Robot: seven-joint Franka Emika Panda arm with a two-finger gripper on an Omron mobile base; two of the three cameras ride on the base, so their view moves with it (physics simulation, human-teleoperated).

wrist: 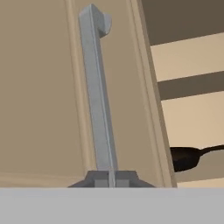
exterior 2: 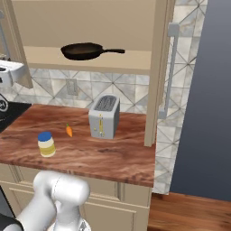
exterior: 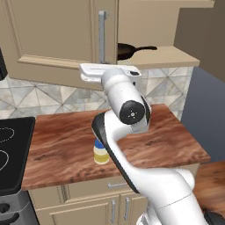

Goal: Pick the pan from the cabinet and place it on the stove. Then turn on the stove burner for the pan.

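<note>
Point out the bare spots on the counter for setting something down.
Bare wood on the counter along its front edge and right of the toaster. It is busier around the jar and carrot, left of the toaster.

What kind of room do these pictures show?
A rendered home kitchen, most likely: a toaster stands on the wooden counter, a pan sits in the open wall cabinet, and a black glass stove adjoins the counter.
</note>
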